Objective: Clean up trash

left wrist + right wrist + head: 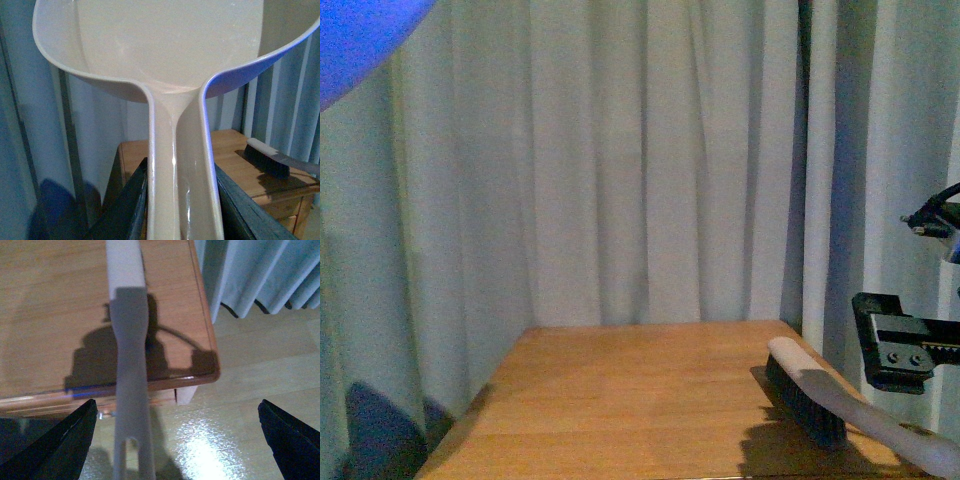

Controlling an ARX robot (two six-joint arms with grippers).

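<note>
The trash is out of view in every frame. In the left wrist view a pale pinkish dustpan [170, 45] fills the upper part, held up in the air with its pan empty. My left gripper [181, 167] is shut on its handle, with a dark finger on each side. My right gripper [177, 405] is open, hanging over the floor just off the table's near right corner. It also shows at the right edge of the front view [895, 345]. A brush handle [127, 340] runs between the jaws, nearer one finger and untouched.
A brush with dark bristles [810, 395] lies on the wooden table [620, 390] by its right edge, its handle overhanging the front. Pale curtains [640, 150] hang close behind and beside the table. A blurred blue shape [360, 35] fills the front view's top left corner.
</note>
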